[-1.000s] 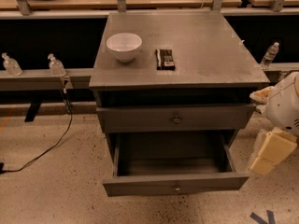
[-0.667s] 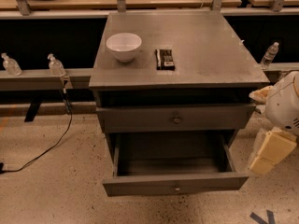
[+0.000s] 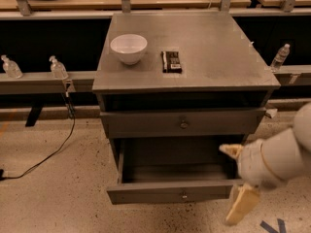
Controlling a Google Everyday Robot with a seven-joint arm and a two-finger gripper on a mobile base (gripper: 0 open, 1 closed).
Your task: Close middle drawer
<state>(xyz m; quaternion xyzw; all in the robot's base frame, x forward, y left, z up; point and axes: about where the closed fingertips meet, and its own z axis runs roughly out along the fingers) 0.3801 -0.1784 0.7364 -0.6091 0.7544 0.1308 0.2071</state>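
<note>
The middle drawer (image 3: 175, 192) is the grey one pulled well out of the grey cabinet, with a small round knob (image 3: 183, 195) at the centre of its front panel and a bare inside. Above it, another grey drawer front (image 3: 146, 124) with its own knob sits almost flush. My gripper (image 3: 236, 178) is at the lower right, on a white arm (image 3: 282, 157), right by the front right corner of the middle drawer. Its beige fingers (image 3: 241, 205) are spread apart and hold nothing. Whatever lies below the open drawer is hidden.
A white bowl (image 3: 129, 47) and a dark snack bar (image 3: 171, 61) lie on the cabinet top (image 3: 218, 52). Plastic bottles (image 3: 57, 68) stand on a rail at the left and one (image 3: 280, 57) at the right. A black cable (image 3: 58, 144) runs over the speckled floor at the left.
My arm and gripper have moved left and down, from beside the cabinet's right side to the front right corner of the open drawer. The drawer has not moved.
</note>
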